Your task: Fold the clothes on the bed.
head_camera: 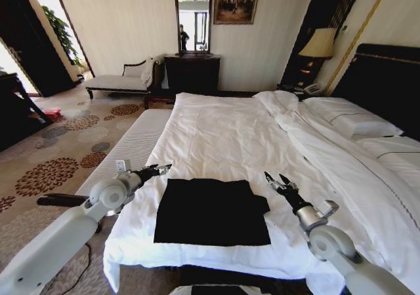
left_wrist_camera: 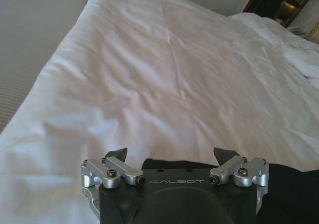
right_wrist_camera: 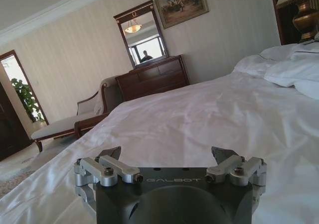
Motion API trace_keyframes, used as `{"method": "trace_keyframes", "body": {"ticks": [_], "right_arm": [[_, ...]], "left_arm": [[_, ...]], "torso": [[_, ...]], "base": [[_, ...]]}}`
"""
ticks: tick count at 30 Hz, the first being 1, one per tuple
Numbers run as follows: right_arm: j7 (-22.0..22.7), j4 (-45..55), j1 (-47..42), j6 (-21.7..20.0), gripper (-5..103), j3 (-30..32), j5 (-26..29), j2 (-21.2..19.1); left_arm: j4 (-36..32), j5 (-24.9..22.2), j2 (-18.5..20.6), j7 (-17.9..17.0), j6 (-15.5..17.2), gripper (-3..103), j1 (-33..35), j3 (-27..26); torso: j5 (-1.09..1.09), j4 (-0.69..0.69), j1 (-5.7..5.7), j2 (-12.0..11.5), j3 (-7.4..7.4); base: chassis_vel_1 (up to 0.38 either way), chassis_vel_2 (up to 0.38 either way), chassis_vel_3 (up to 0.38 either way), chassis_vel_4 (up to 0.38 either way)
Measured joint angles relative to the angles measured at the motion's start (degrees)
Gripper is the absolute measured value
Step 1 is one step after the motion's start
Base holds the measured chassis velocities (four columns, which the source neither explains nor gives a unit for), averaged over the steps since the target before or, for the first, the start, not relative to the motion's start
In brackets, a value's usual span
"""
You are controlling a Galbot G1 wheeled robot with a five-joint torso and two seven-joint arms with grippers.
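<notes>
The left gripper point(head_camera: 165, 168) hangs with fingers spread and empty just off the far left corner of the folded black soft-fabric T-shirt point(head_camera: 211, 212). The right gripper point(head_camera: 277, 178), also spread and empty, hovers beside its far right corner. The shirt's lettering is hidden. It lies near the foot edge of the large white-sheeted bed point(head_camera: 223, 134), with the rumpled white duvet point(head_camera: 341, 157) to the right.

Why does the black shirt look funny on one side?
The black T-shirt lies folded flat near the foot of the bed, but a flap pokes out at its right edge, so it isn't a neat rectangle.
</notes>
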Motion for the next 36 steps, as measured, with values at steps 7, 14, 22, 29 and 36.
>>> {"method": "trace_keyframes", "body": {"ticks": [7,14,22,29,36], "right_arm": [[1.23,-3.60,4.29,-0.96,100,-3.62,-0.08,0.08],[2.30,-5.03,6.33,-1.57,100,-5.53,-0.06,0.19],[3.17,-5.83,6.90,-1.90,100,-6.26,-0.15,0.09],[4.00,-5.83,7.06,-2.15,100,-6.22,-0.14,-0.19],[4.28,-6.01,7.11,-2.23,100,-6.27,-0.31,0.02]], "left_arm": [[7.92,0.09,-4.07,5.80,1.92,100,0.50,0.83],[11.92,0.86,-6.01,10.13,0.75,100,0.44,0.80],[14.74,3.28,-9.93,11.42,-1.79,86,-0.25,1.31],[15.38,4.83,-10.66,11.66,-2.33,58,-0.28,1.83],[15.91,5.30,-10.68,11.83,-3.76,31,-0.57,0.62]], "torso": [[0.01,0.00,0.00,0.00,0.00],[0.01,0.00,-0.01,0.01,-0.01],[0.01,-0.01,0.00,0.00,-0.01],[0.01,0.00,-0.01,0.01,-0.01],[0.00,-0.01,-0.01,0.01,-0.01]], "base": [[0.000,0.000,0.000,0.000],[0.000,0.000,0.000,0.000],[0.000,0.000,0.000,0.000],[0.000,0.000,0.000,0.000],[0.000,0.000,0.000,0.000]]}}
